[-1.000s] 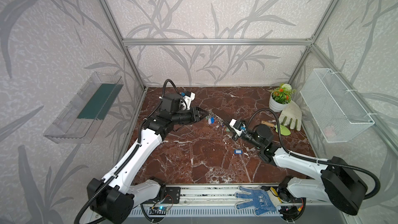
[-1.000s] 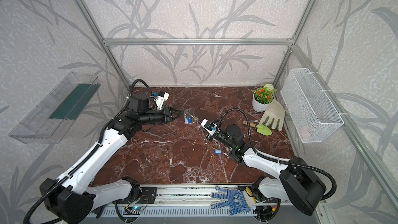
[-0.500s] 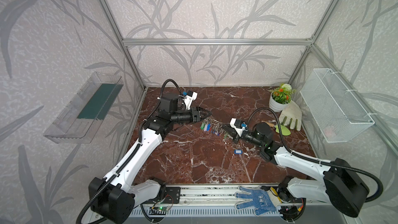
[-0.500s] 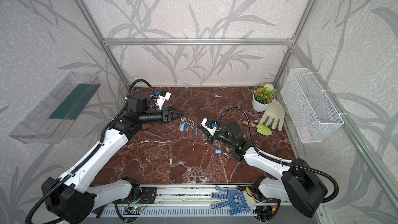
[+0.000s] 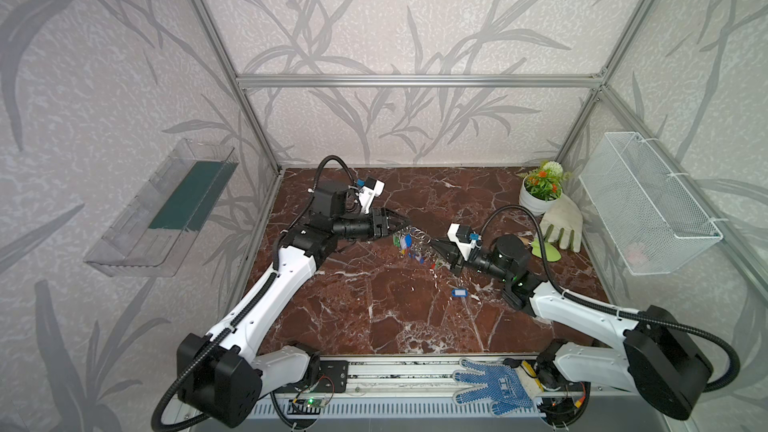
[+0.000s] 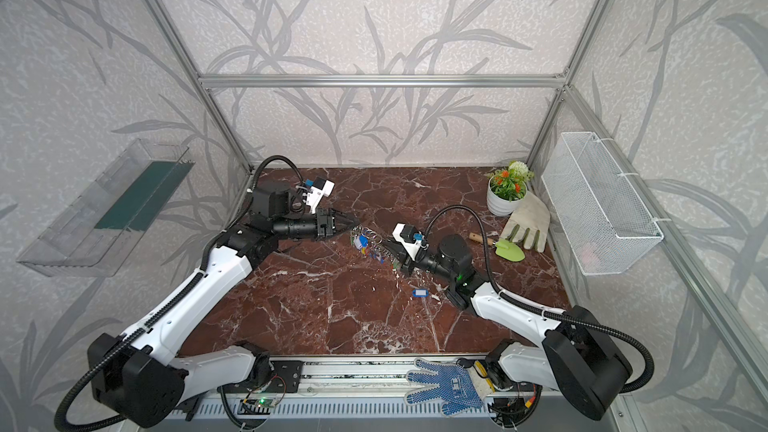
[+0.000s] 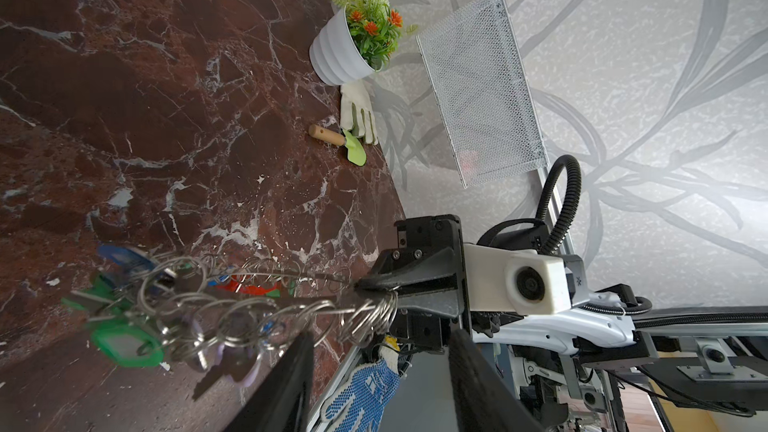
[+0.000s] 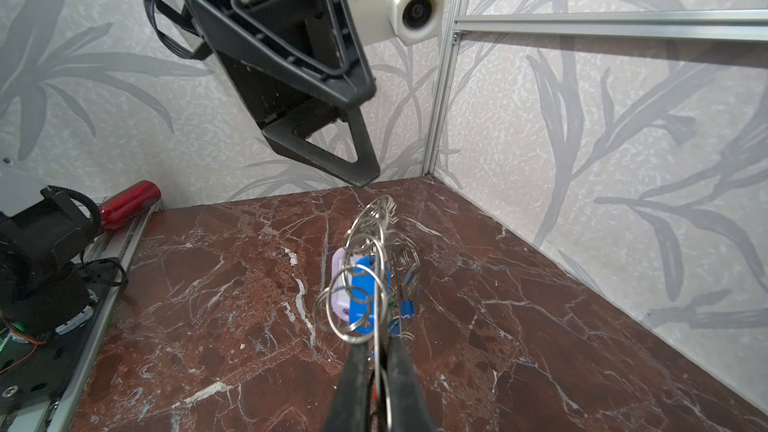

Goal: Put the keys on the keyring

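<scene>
Grey metal of the keyring (image 5: 419, 242) is seen raised above the counter (image 5: 374, 317), between the two arms. It is gripped at its rim by the right tool (image 5: 434, 243), whose jaws are closed tightly on the disc. In the right wrist view the disc stands on edge between the fingers (image 8: 353, 380). From that grip the disc runs away toward the left tool (image 5: 402, 228), so the long line of the keyring lies nearly along the line that joins both tools. The keys (image 5: 405, 241) already on it, with green, blue and red tags, hang down from the small rings.

The left tool is about half opened and nothing is held in it. Its tips are placed just beside the far rim of the keyring, a little higher than it. Whether a ring is touched cannot be told.

One blue-tagged key (image 5: 458, 292) lies flat on the counter, apart from the keyring, toward the front and close to the right arm. That arm is the nearer one, but its tool is occupied. It is therefore judged that the free left tool would have to be brought past the keyring and down to reach this key.
</scene>
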Controlling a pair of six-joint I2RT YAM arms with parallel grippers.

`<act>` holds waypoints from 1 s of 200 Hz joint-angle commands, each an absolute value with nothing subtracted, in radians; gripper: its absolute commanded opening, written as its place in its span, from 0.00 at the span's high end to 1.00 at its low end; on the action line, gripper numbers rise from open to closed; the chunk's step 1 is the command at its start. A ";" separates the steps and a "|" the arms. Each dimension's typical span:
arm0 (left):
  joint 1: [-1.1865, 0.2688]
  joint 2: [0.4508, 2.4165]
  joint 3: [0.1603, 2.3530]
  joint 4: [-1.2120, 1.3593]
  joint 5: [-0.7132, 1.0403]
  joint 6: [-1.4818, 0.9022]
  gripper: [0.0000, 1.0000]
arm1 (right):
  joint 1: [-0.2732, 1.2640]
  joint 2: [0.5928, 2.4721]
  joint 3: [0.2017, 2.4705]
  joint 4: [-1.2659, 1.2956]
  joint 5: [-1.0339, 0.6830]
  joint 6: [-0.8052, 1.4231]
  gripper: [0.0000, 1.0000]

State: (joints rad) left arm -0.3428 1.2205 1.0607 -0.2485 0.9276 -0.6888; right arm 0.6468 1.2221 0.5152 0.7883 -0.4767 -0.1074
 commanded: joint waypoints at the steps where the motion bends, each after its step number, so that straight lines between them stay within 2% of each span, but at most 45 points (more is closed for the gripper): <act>1: -0.339 1.233 1.049 -0.194 0.961 -0.701 0.46 | 0.641 1.189 0.563 0.908 -0.493 -0.093 1.00; 146: -0.342 1.258 1.030 -0.149 0.977 -0.735 0.46 | 0.635 1.198 0.563 0.919 -0.497 -0.076 1.00; 200: -0.342 1.253 1.025 -0.146 0.970 -0.755 0.62 | 0.635 1.201 0.561 0.916 -0.491 -0.075 1.00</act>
State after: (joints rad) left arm -0.3428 1.2541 1.0306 -0.1722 0.9520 -0.7429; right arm 0.6392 1.2224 0.5152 0.8036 -0.4808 -0.0772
